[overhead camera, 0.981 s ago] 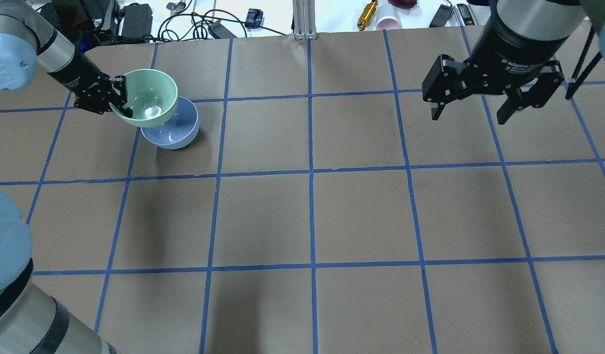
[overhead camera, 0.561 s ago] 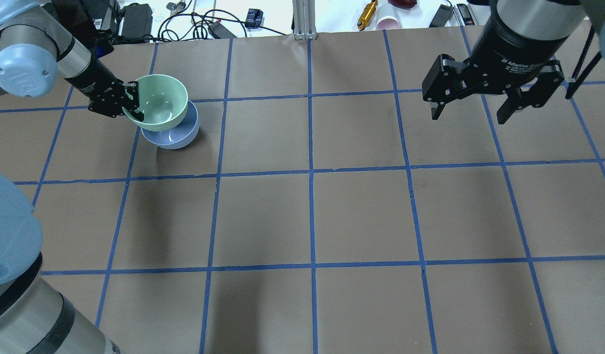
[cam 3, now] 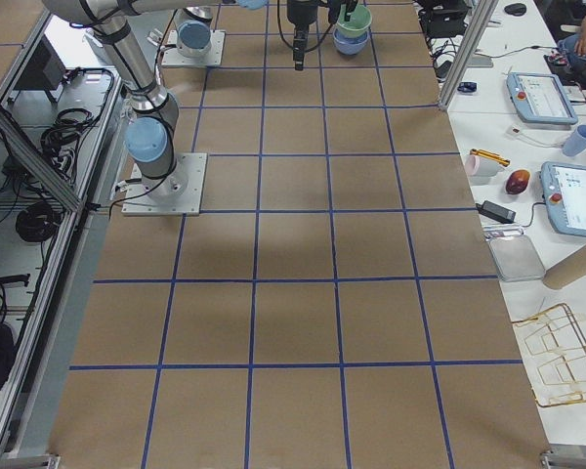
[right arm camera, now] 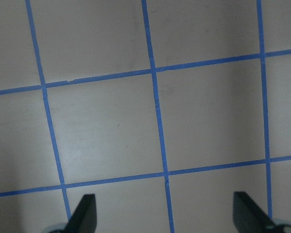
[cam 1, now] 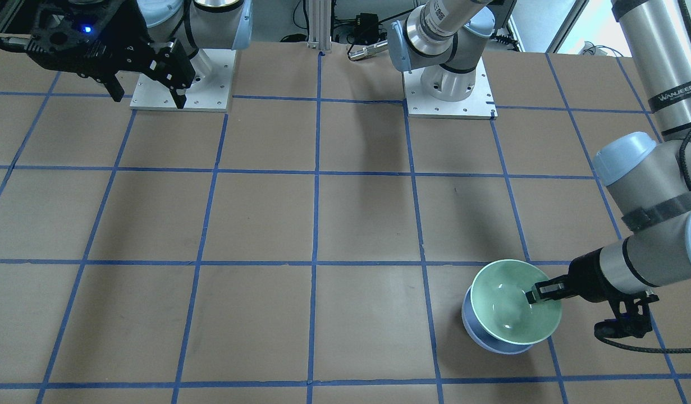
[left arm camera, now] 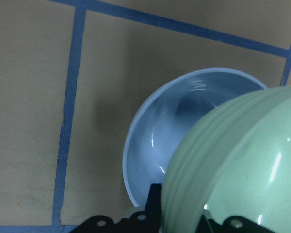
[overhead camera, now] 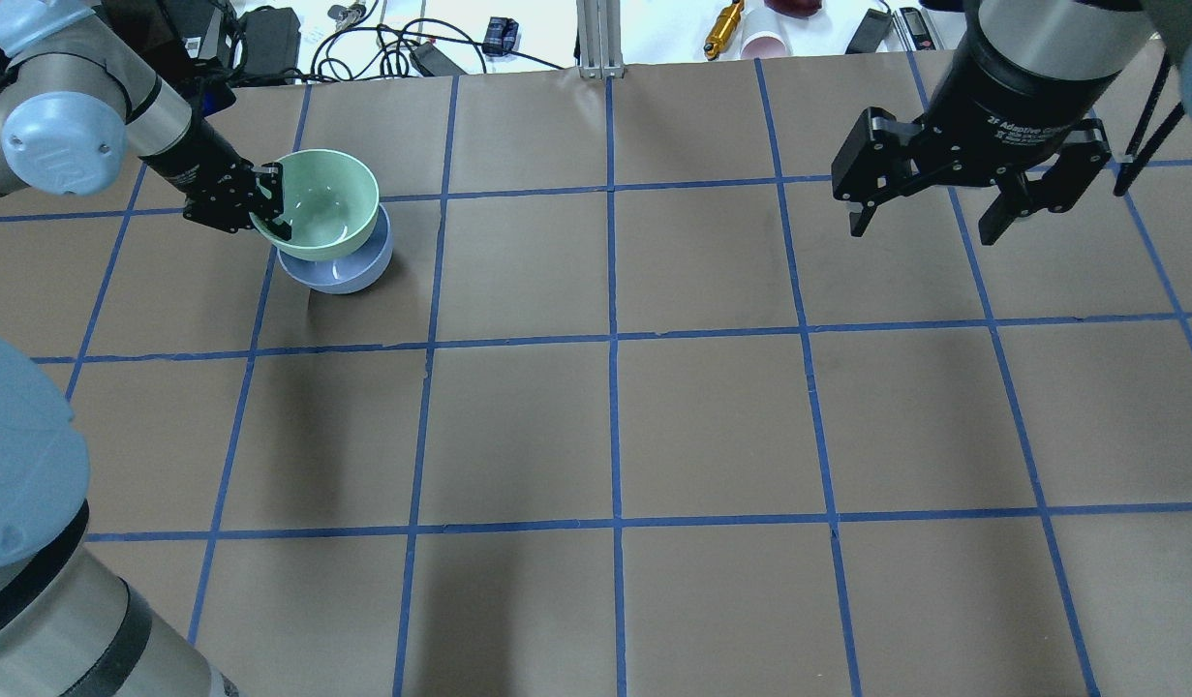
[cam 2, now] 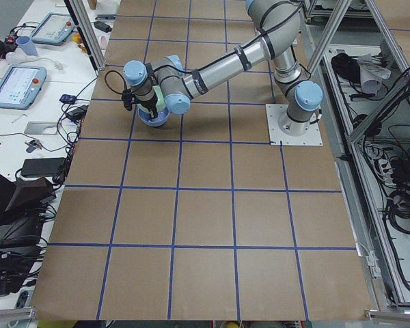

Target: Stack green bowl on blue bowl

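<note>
The green bowl (overhead camera: pixel 326 205) is held by its rim in my left gripper (overhead camera: pixel 266 205), which is shut on it. It hangs upright, just above and overlapping the blue bowl (overhead camera: pixel 349 275), which stands on the table at the far left. In the front-facing view the green bowl (cam 1: pixel 511 306) covers most of the blue bowl (cam 1: pixel 471 325), with my left gripper (cam 1: pixel 539 294) on its rim. The left wrist view shows the green bowl (left arm camera: pixel 242 170) close over the blue bowl (left arm camera: pixel 160 145). My right gripper (overhead camera: pixel 930 218) is open and empty, high over the far right.
The brown table (overhead camera: pixel 615 426) carries a blue tape grid. Cables, a yellow tool (overhead camera: pixel 723 27) and a cup (overhead camera: pixel 765 44) lie beyond the far edge. Both arm bases (cam 1: pixel 449 84) stand on white plates on the robot's side.
My left gripper has carried the green bowl rightwards and down, from beside the blue bowl to nearly centred over it. The right arm has not moved.
</note>
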You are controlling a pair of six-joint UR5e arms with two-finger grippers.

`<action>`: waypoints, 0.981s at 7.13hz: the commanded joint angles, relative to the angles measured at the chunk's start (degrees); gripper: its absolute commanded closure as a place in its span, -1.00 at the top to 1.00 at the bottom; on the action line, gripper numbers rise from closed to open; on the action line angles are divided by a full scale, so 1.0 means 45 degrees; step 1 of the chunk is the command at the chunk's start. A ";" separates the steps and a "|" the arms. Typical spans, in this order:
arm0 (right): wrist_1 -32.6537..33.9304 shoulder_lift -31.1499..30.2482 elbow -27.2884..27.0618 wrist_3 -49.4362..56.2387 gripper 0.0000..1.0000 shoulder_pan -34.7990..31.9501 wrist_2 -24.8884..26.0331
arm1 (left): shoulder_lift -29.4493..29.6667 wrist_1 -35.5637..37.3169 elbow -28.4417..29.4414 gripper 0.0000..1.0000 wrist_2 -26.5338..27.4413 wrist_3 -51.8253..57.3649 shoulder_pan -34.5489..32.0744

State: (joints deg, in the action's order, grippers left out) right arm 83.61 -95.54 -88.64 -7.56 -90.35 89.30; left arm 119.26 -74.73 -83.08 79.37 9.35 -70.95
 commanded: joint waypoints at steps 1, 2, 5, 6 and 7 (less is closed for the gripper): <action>-0.0007 0.0000 0.0011 0.0000 1.00 0.0000 0.0000 | -0.0309 -0.0247 -0.0014 1.00 0.0390 -0.0007 -0.0305; 0.0013 0.0000 0.0011 0.0000 1.00 0.0000 0.0000 | -0.0369 -0.0364 0.0024 1.00 0.0371 -0.0142 -0.0443; -0.0007 0.0000 0.0011 0.0000 1.00 0.0000 0.0000 | -0.2021 -0.2423 0.0336 1.00 0.0410 -0.0573 -0.0756; -0.0007 0.0000 0.0011 0.0000 1.00 0.0000 0.0000 | -0.2919 -0.3228 0.0453 1.00 0.0507 -0.0631 -0.1318; 0.0013 0.0000 0.0011 0.0000 1.00 0.0000 0.0000 | -0.3663 -0.3411 0.0435 1.00 0.0972 -0.1212 -0.1807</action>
State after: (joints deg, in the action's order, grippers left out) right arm 83.61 -95.54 -88.59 -7.56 -90.35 89.30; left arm 107.05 -87.60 -81.31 82.04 5.94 -76.57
